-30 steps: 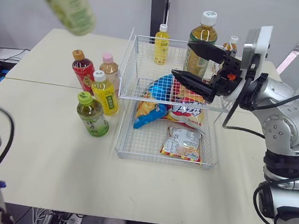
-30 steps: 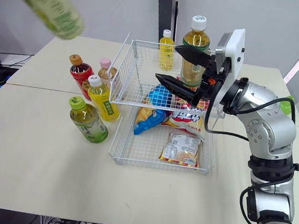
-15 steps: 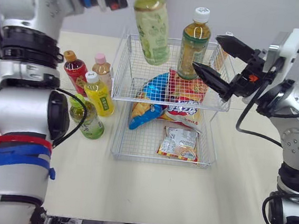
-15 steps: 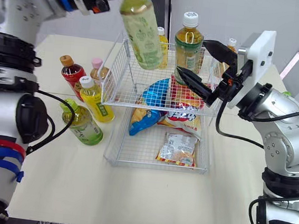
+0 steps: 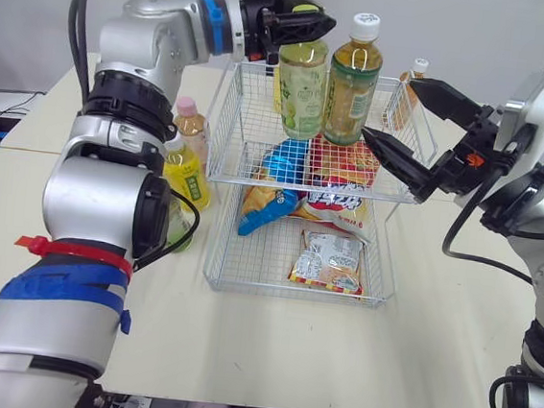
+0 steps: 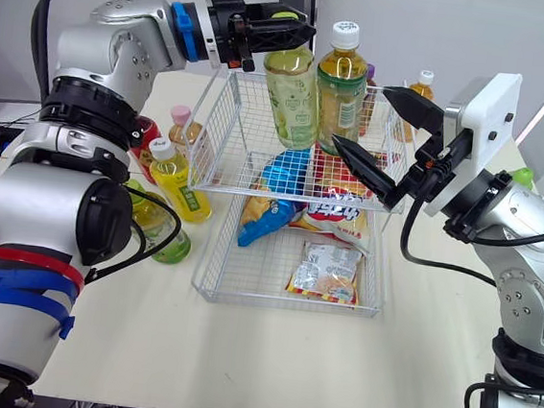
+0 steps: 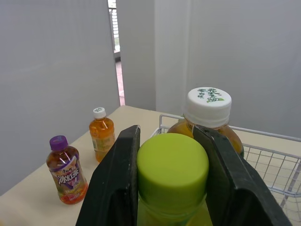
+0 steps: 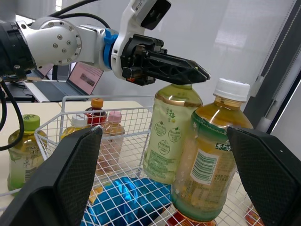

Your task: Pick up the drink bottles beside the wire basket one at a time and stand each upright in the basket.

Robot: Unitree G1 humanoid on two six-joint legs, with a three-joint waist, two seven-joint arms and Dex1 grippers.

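The left gripper (image 5: 318, 22) is pinching the lime cap of a green tea bottle (image 5: 302, 96), with one black finger on each side of the cap. It is holding this bottle almost straight up inside the back part of the wire basket (image 5: 283, 293). The bottle's side is touching a bigger amber bottle with a white cap (image 5: 351, 86), which is standing in the basket too. I cannot tell if the green bottle's bottom is resting on the wire.

The right gripper (image 5: 395, 108) is hanging over the right side of the basket with its two fingers spread wide apart, gripping nothing.

Snack bags (image 5: 329, 263) are lying in the basket. Just left of the basket, a pink-capped bottle (image 5: 191, 124) and a yellow bottle (image 5: 186, 172) are standing close together on the table (image 5: 267, 358). Behind the basket, a little orange bottle (image 7: 102, 134) and a purple-capped one (image 7: 66, 167) are standing.
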